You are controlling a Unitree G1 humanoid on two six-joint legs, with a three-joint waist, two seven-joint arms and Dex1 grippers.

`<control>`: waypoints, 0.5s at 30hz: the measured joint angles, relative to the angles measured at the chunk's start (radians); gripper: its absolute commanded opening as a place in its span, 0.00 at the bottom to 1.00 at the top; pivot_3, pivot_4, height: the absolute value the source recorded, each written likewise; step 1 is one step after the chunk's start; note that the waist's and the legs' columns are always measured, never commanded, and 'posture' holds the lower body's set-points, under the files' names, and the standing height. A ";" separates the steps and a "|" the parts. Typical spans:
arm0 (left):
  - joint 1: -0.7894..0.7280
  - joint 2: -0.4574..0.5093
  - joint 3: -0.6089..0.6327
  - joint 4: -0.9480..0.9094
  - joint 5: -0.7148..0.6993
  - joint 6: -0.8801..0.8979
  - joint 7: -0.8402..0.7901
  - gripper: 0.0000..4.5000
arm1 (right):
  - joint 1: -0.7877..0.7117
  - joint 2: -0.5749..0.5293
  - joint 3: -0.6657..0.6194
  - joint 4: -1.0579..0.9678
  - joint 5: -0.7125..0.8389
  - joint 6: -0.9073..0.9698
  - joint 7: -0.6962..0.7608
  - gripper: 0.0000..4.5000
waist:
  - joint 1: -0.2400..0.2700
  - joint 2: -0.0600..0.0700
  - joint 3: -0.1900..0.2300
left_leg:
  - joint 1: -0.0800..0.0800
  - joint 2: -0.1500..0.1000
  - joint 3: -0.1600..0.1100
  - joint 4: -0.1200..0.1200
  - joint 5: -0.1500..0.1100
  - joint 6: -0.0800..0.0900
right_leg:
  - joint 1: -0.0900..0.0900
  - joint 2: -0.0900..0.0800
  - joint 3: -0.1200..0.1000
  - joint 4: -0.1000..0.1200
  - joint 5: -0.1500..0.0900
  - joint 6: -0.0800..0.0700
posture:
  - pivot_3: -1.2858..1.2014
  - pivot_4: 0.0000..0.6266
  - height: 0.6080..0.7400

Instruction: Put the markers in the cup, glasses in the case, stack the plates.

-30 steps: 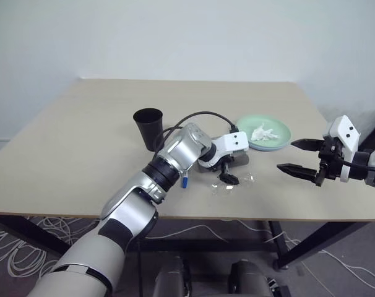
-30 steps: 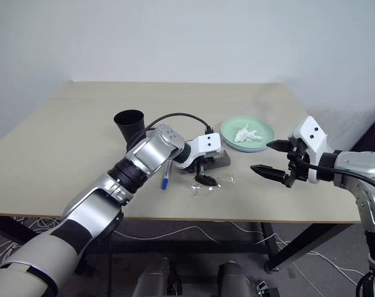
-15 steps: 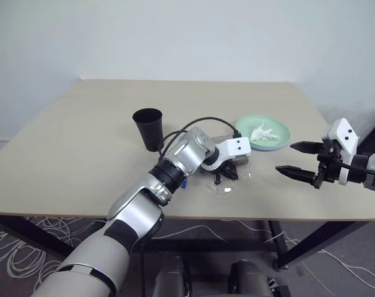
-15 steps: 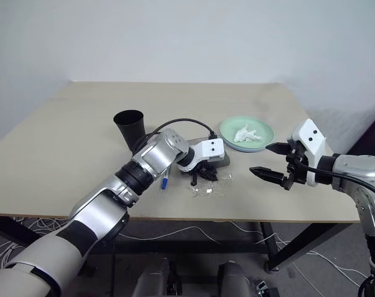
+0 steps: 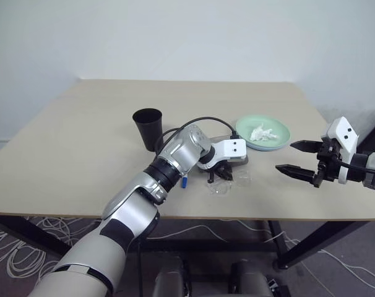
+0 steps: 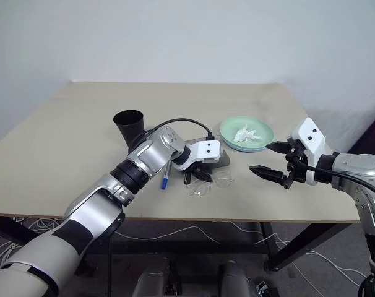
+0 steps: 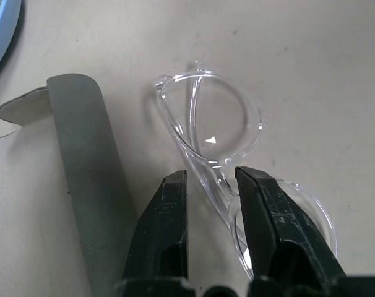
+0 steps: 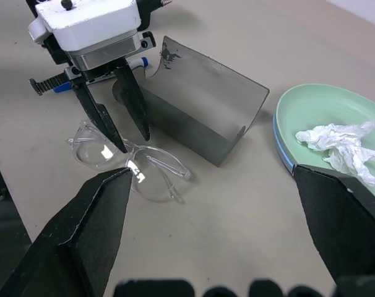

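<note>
Left hand [image 7: 211, 185] closing on glasses [image 7: 221, 133], beside case [image 7: 88, 161]

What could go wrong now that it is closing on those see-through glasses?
The left gripper is closing on only the thin bridge of the glasses, so they might twist or slip out when lifted. The open case stands right beside them and could get knocked. The right gripper waits open, apart.

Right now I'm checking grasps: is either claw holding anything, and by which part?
The left claw holds nothing yet; it is closing on the glasses near the bridge, between the lenses. The right claw is open and holds nothing.
</note>
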State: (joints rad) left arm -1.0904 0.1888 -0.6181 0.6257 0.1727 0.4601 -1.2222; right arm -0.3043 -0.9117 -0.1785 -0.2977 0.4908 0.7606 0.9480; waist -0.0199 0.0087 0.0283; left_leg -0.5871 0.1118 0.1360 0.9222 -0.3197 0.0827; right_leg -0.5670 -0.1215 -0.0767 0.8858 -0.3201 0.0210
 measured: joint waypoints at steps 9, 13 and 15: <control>0.000 -0.007 0.000 0.008 0.016 0.006 -0.008 0.01 | -0.004 0.000 0.008 0.003 0.000 0.000 -0.009 1.00 | 0.000 0.000 0.000 | 0.000 0.000 0.000 0.000 0.000 0.000 | 0.000 0.000 0.000 0.000 0.000 0.000 | 0.52 0.00 0.24; 0.000 -0.007 0.005 0.009 0.015 0.001 -0.011 0.01 | -0.007 0.000 0.013 0.009 -0.001 -0.001 -0.010 1.00 | 0.000 0.000 0.000 | 0.000 0.000 0.000 0.000 0.000 0.000 | 0.000 0.000 0.000 0.000 0.000 0.000 | 0.52 0.00 0.24; -0.004 -0.008 0.021 0.020 0.007 0.002 -0.014 0.01 | -0.010 0.000 0.014 0.011 -0.001 -0.002 -0.012 1.00 | 0.000 0.000 0.000 | 0.000 0.000 0.000 0.000 0.000 0.000 | 0.000 0.000 0.000 0.000 0.000 0.000 | 0.52 0.00 0.24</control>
State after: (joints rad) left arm -1.0942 0.1811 -0.5972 0.6457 0.1796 0.4616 -1.2361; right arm -0.3142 -0.9116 -0.1642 -0.2866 0.4901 0.7589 0.9359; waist -0.0199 0.0087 0.0283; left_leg -0.5871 0.1117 0.1357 0.9224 -0.3197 0.0828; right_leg -0.5669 -0.1215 -0.0769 0.8859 -0.3201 0.0210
